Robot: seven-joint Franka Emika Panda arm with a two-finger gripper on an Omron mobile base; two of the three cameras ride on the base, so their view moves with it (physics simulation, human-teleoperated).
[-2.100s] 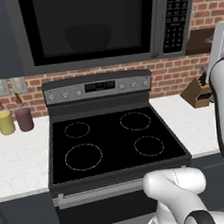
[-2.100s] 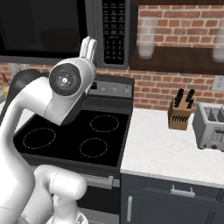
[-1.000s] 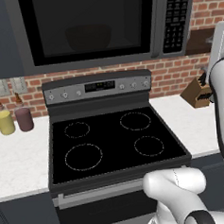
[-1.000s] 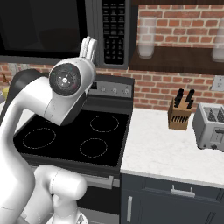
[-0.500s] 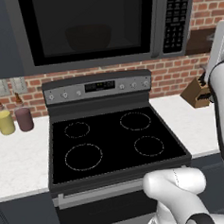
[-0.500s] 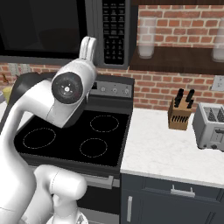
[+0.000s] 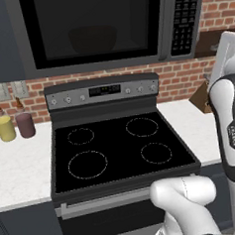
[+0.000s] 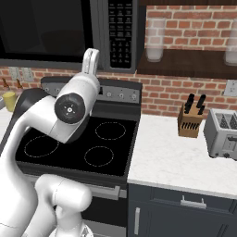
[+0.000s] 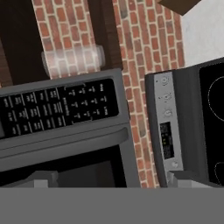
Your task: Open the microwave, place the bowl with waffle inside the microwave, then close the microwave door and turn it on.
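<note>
The microwave (image 7: 98, 31) hangs above the stove with the microwave door (image 7: 86, 27) shut. Through its black glass I make out a dim rounded outline like the bowl (image 7: 93, 39); no colour or food is visible. The keypad strip (image 7: 183, 18) runs down the microwave's right side, also seen as the keypad (image 8: 121, 30). My gripper (image 9: 113, 180) is raised in front of the microwave's right part. It is open and holds nothing, its fingertips (image 9: 41, 178) far apart. In the rolled hand view the keypad (image 9: 57, 107) lies just ahead.
Below is the black four-ring stove (image 7: 117, 149) with its control panel (image 7: 102, 90). Yellow (image 7: 5, 128) and maroon (image 7: 25, 125) canisters stand on the left counter. A knife block (image 8: 190, 121) and toaster (image 8: 224, 134) sit on the right counter, under a shelf (image 8: 185, 62) with glass jars.
My arm's elbow has sunk a little in the right base view and the hand has shifted slightly. The gripper stays open and the microwave door stays shut.
</note>
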